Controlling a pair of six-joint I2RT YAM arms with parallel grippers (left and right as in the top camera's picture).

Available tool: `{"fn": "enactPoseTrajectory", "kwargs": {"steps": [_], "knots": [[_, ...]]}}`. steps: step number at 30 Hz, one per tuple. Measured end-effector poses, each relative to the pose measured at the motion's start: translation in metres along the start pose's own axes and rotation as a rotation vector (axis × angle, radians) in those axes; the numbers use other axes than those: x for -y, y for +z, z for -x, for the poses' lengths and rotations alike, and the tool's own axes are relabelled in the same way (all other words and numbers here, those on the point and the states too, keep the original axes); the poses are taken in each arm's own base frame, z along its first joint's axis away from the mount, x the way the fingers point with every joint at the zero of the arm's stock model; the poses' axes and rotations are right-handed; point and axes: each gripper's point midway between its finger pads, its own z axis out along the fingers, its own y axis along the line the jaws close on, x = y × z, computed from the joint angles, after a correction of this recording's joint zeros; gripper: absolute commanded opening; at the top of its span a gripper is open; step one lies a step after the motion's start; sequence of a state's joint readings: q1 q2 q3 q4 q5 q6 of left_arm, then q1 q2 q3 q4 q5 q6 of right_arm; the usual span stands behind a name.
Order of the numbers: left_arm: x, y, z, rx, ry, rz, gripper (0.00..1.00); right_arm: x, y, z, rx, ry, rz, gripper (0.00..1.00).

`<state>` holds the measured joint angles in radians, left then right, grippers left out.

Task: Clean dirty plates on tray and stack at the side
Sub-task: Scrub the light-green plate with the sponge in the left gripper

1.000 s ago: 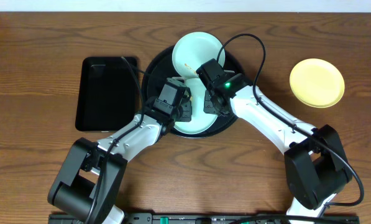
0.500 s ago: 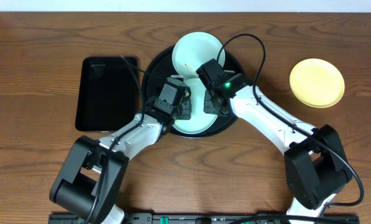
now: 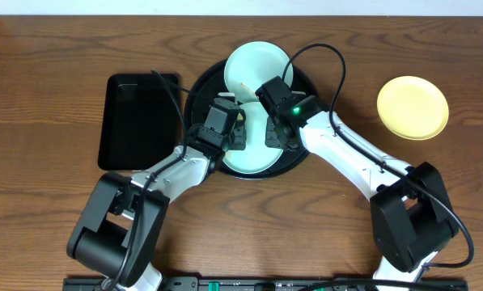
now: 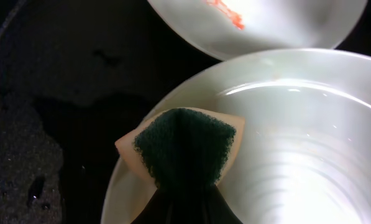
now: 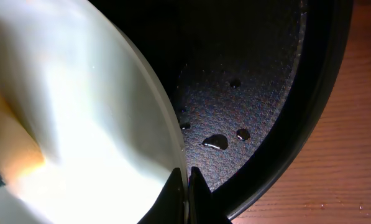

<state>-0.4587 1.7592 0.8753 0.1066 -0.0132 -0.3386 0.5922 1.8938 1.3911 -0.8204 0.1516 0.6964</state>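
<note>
On the round black tray [image 3: 194, 95] lie two light blue plates. The rear plate [image 3: 257, 65] carries an orange smudge [image 4: 225, 12]. My right gripper [image 3: 272, 139] is shut on the right rim of the front plate [image 3: 254, 163], its fingertips [image 5: 186, 182] pinching the edge. My left gripper [image 3: 236, 132] is shut on a sponge [image 4: 184, 148], green scouring side showing, pressed on that plate's left part [image 4: 284, 143]. A pale yellow plate [image 3: 413, 107] sits alone on the table at the right.
A rectangular black tray [image 3: 140, 121] lies left of the round tray. Water drops [image 5: 215, 142] dot the round tray's textured floor. Bare wooden table [image 3: 55, 97] surrounds everything; both arms' cables arch over the tray.
My left gripper has slid the sponge a little toward the back across the front plate. The right gripper and the plates have stayed put.
</note>
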Motion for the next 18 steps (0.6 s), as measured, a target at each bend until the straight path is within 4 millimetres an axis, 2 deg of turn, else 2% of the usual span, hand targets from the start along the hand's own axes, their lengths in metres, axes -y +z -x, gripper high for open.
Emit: {"fn": "enactPoseTrajectory", "kwargs": {"steps": [10,18], "knots": [[0.001,0.006,0.008,0.044,0.004,-0.001,0.08,0.0,0.0,0.0,0.0,0.0,0.0,0.01],[-0.005,0.008,0.034,0.14,-0.002,-0.014,0.08,0.0,0.0,0.0,0.0,0.0,0.0,0.01]]}}
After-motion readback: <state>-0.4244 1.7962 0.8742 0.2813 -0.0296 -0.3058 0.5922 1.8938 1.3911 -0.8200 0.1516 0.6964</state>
